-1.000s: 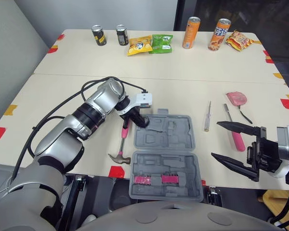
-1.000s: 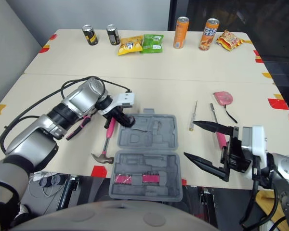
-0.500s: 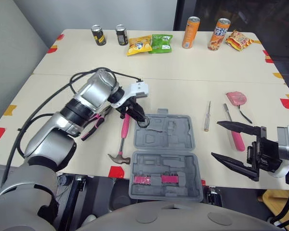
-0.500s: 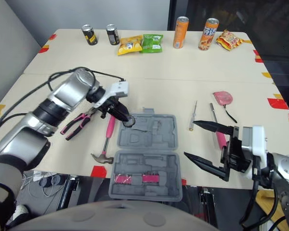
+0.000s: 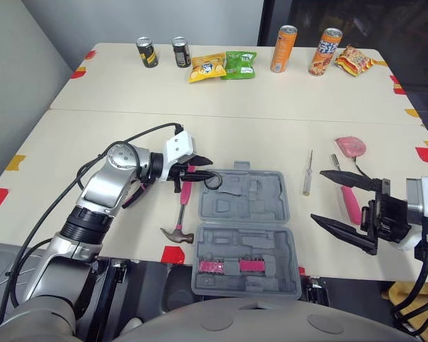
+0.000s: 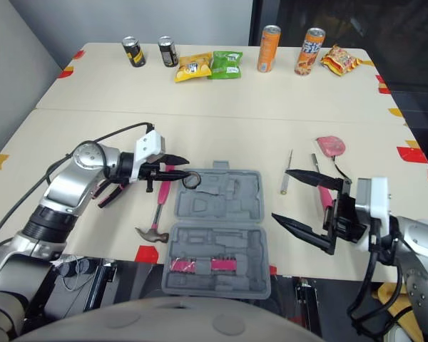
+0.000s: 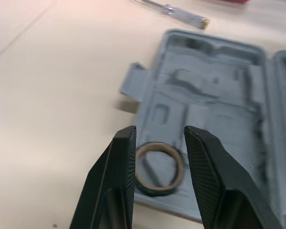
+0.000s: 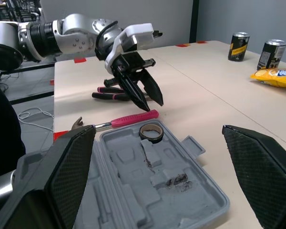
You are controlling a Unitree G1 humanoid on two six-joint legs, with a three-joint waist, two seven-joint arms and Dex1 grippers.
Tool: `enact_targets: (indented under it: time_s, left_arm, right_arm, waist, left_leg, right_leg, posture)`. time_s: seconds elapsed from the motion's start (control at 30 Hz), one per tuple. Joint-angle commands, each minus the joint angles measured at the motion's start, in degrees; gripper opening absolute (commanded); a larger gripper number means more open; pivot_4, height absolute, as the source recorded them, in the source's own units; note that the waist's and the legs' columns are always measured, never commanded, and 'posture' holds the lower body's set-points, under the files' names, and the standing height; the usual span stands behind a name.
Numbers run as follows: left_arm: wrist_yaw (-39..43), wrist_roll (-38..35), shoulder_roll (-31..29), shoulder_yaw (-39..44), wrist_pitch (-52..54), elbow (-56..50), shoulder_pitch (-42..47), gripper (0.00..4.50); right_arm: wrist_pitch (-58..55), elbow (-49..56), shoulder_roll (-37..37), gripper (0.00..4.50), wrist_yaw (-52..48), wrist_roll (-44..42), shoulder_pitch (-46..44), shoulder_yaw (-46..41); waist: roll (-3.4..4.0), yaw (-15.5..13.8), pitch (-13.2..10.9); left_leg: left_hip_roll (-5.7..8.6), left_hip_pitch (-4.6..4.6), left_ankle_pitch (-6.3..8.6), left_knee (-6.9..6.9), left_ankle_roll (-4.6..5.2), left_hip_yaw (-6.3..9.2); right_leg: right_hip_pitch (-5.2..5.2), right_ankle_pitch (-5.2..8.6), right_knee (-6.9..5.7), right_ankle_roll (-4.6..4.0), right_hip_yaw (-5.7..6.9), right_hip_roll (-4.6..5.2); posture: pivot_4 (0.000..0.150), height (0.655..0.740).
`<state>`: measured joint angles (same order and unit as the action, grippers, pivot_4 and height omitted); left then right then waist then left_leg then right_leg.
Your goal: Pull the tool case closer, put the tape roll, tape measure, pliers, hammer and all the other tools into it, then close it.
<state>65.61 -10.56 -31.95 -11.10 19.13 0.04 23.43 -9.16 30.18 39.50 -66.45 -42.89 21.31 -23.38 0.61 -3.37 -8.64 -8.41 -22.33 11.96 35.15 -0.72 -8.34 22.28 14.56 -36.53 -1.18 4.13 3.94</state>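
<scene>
The grey tool case point(image 5: 271, 214) lies open near the table's front edge. A tape roll point(image 5: 212, 181) lies flat in the far left corner of its tray, also clear in the right wrist view point(image 8: 151, 132). My left gripper point(image 5: 204, 171) hovers open just left of the roll, and its fingertips point(image 7: 125, 138) stand apart from the roll. The pink-handled hammer point(image 5: 183, 198) lies left of the case. The pliers point(image 5: 135, 194) lie partly under my left arm. Right of the case are a screwdriver point(image 5: 307, 172), a pink tape measure point(image 5: 350, 146) and a pink-handled tool point(image 5: 351, 205). My right gripper point(image 5: 317, 194) hangs open and empty.
Two pink items point(image 5: 228, 266) sit in the case's near half. Cans point(image 5: 283, 48) and snack bags point(image 5: 207, 67) line the table's far edge. Red tape marks point(image 5: 172, 254) dot the table's edges.
My left arm has dropped and the gripper has drawn back to the left from the case's corner, leaving the tape roll lying in the tray. The right gripper has risen slightly.
</scene>
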Motion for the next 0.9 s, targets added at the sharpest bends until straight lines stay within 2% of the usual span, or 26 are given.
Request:
enact_targets:
  time_s: [0.03,0.53,0.9]
  left_arm:
    - [-1.7,0.3,0.5,0.3,-3.2,0.6,-0.8,1.67]
    - [-0.8,0.9,0.9,-2.2,-6.7,5.4,-1.1,1.67]
    - [-1.6,5.2,3.1,-5.5,-12.4,12.2,0.1,1.67]
  right_arm:
    - [0.6,0.0,-0.1,4.50,-0.5,-0.3,-0.3,0.1]
    - [1.0,0.7,-1.0,4.50,0.1,0.4,1.0,0.4]
    - [0.9,0.7,-1.2,4.50,0.7,0.5,0.8,0.6]
  waist:
    - [0.00,0.0,0.0]
    - [0.00,0.3,0.0]
    - [0.01,0.3,0.0]
  left_leg:
    - [0.00,0.00,0.00,0.00,0.00,0.00]
    - [0.00,0.05,0.00,0.00,0.00,0.01]
    - [0.00,0.07,0.00,0.00,0.00,0.01]
  right_leg:
    - [0.00,0.00,0.00,0.00,0.00,0.00]
    - [0.00,-0.01,-0.06,0.02,0.00,0.00]
    - [-0.02,-0.01,-0.08,0.02,0.00,0.00]
  posture:
    - [0.150,0.7400]
    - [0.150,0.7400]
    - [0.150,0.7400]
